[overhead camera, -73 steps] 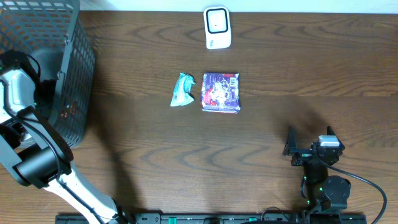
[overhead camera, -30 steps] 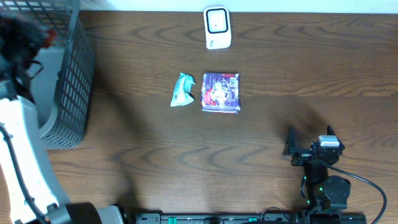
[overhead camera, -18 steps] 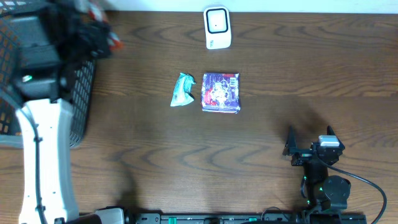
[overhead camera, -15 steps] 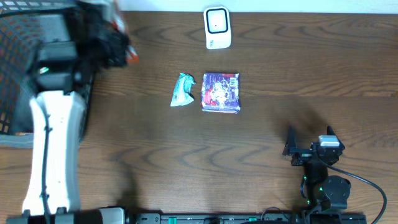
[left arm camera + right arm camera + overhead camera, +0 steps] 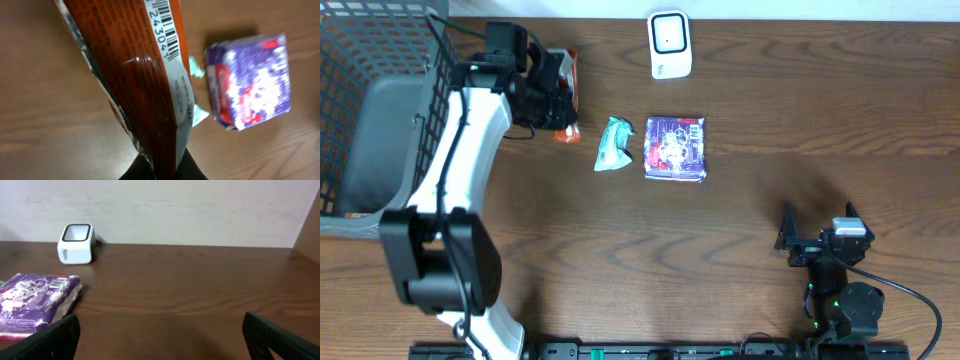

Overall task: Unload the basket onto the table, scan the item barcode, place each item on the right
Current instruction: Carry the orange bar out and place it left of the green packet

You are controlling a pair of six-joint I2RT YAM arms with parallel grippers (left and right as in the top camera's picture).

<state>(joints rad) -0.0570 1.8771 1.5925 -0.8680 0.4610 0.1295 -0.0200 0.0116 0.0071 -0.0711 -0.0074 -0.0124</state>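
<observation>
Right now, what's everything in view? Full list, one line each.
snack packet: one, red-brown with a printed barcode, held above the table to the left of the teal wrapper
teal wrapper: one, teal, mid-table, just left of the purple packet
purple packet: one, purple with white and red print, mid-table, lying flat
scanner: one, white, far edge of the table, beyond the purple packet
plastic basket: one, dark grey, far left corner
table: one, dark brown wood, under everything
left hand: one, black, shut on the snack packet, near the basket
right hand: one, black, open, empty, near right of the table
</observation>
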